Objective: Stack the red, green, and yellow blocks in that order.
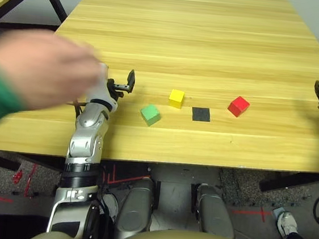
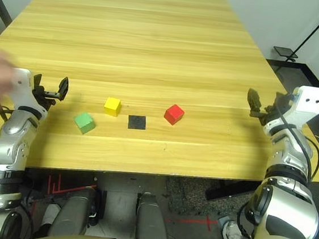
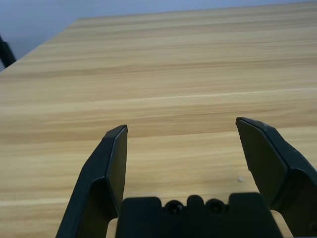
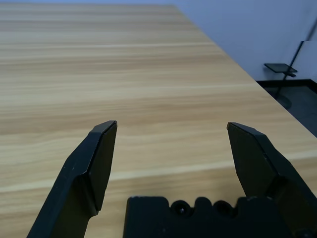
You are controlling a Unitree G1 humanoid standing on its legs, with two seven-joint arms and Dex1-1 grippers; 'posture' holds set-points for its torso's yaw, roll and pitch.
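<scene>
Since no block is stacked yet, the three cubes lie apart on the wooden table (image 2: pixel 157 33), in a loose row around the flat black square patch (image 2: pixel 137 122), which I take as landmark. The yellow block (image 2: pixel 112 106) sits just beside the patch on the robot's left and slightly further from the robot. The green block (image 2: pixel 84 122) is further left of the patch and a little nearer to the robot. The red block (image 2: pixel 174 113) is near the patch on the robot's right. None touches another.

The left gripper (image 2: pixel 49 91) hovers well left of the patch, beyond the green block, with fingers spread and nothing between them. The right gripper (image 2: pixel 263 109) waits well right of the patch, past the red block, also spread wide and empty. I judge both are held at the sides to leave the blocks free for a first approach. A person's hand (image 1: pixel 39 70), blurred, is over the left arm.

As equal cubes, the blocks have no long axis. Each lies flat, turned slightly against the table's grain.
</scene>
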